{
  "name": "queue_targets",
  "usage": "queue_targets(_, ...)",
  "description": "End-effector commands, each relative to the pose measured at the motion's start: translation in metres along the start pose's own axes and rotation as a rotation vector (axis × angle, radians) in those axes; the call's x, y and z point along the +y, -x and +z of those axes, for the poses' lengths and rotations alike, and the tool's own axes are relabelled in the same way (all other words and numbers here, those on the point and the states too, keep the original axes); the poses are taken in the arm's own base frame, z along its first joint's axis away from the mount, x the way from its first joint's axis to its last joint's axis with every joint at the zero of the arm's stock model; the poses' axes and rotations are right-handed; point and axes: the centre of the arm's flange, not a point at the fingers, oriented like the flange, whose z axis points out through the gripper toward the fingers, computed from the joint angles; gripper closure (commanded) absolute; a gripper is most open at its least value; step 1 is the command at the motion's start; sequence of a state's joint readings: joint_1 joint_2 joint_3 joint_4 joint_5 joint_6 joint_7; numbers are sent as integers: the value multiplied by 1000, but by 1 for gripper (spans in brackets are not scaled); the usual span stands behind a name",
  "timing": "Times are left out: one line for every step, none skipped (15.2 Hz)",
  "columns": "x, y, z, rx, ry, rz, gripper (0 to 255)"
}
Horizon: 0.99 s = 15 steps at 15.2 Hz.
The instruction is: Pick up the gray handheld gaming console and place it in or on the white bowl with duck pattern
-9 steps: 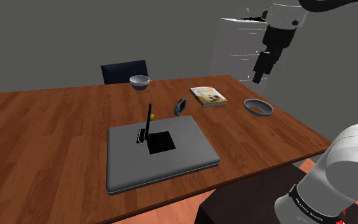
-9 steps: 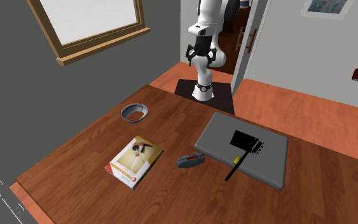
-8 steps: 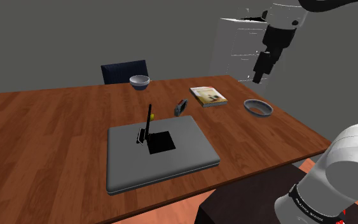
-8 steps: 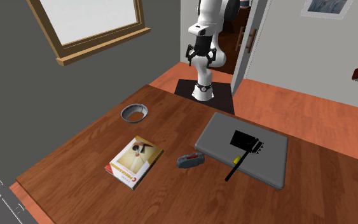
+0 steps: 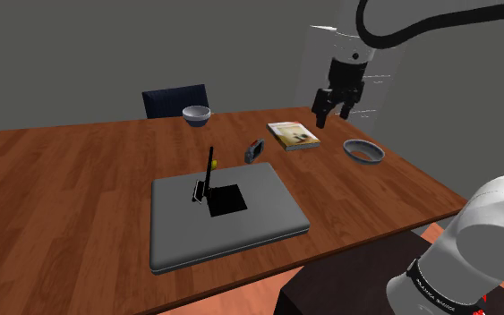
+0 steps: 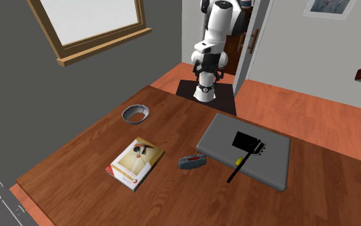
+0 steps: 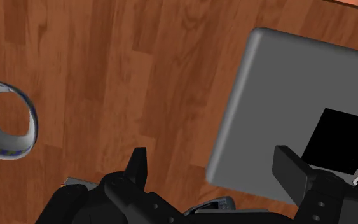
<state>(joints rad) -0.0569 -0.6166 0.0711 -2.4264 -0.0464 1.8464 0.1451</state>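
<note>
While the black gripper (image 5: pixel 333 114) is held in the air above the wooden table (image 5: pixel 80 170), its two fingers are spread apart with nothing grasped between them. The gray handheld console (image 5: pixel 255 150) is seen lying on the table between the book (image 5: pixel 294 136) and a corner of the gray mat (image 5: pixel 178 233), well apart from the gripper. The white bowl with a patterned band (image 5: pixel 372 158) is set beyond the book.

In the wrist view the console (image 7: pixel 214 204) lies mostly hidden behind the end effector (image 7: pixel 210 156), and the picture's edge cuts off the ring-shaped dish (image 7: pixel 9 150). In the shoulder view the bowl (image 5: pixel 196 114) is too small to show any pattern.
</note>
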Motion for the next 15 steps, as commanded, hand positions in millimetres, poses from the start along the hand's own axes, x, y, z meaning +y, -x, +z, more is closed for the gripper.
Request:
queue_targets(-11,-21,16,-4,-5,75,0)
queue_targets(-17,-30,23,-7,-6,109,0)
queue_targets(-22,-40,30,-9,-8,144,0)
queue_targets(-26,-50,38,-12,-10,179,0)
queue_targets(-31,-61,45,-15,-11,213,0)
queue_targets(-35,-71,53,-17,-13,248,0)
queue_targets(-38,-81,60,-20,-15,282,0)
queue_targets(-42,-92,68,-22,-17,317,0)
queue_targets(-44,-103,75,-25,-18,351,0)
queue_targets(-47,-113,83,-27,-20,386,0)
queue_targets(-49,-124,90,-30,-22,421,0)
queue_targets(-51,-135,98,-33,-24,455,0)
queue_targets(-53,-146,105,-35,-25,490,0)
queue_targets(-54,-157,113,-38,-27,524,0)
queue_targets(-54,-168,121,-40,-29,559,0)
